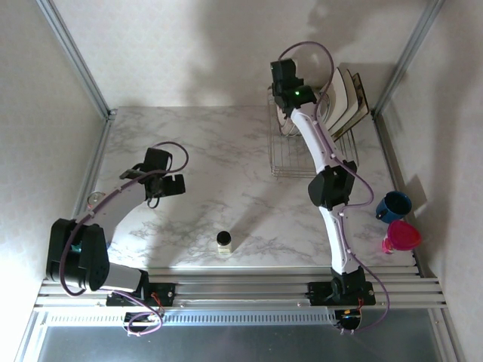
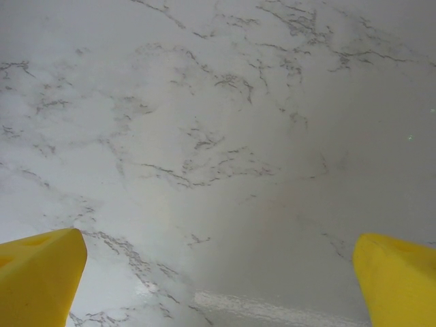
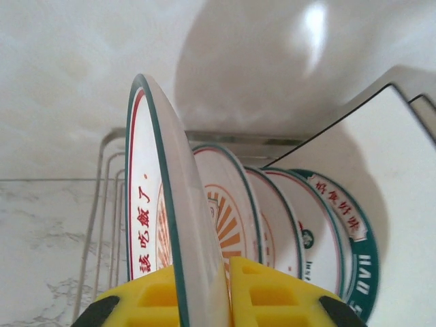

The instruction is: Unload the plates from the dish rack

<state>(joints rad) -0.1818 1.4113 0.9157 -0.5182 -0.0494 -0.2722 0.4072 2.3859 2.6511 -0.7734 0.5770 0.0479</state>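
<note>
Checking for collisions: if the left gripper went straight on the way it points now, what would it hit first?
Probably the bare marble table, which lies straight ahead of the open left gripper; how far off is unclear.

We see our left jaws standing wide apart, one yellow pad (image 2: 41,272) low on the left and the other yellow pad (image 2: 398,279) low on the right. Between the jaws and beyond them lies the tabletop (image 2: 218,136), white marble crossed by thin grey veins. A pale glossy streak (image 2: 272,310) sits on it between the jaws, closer to the right one.
</note>
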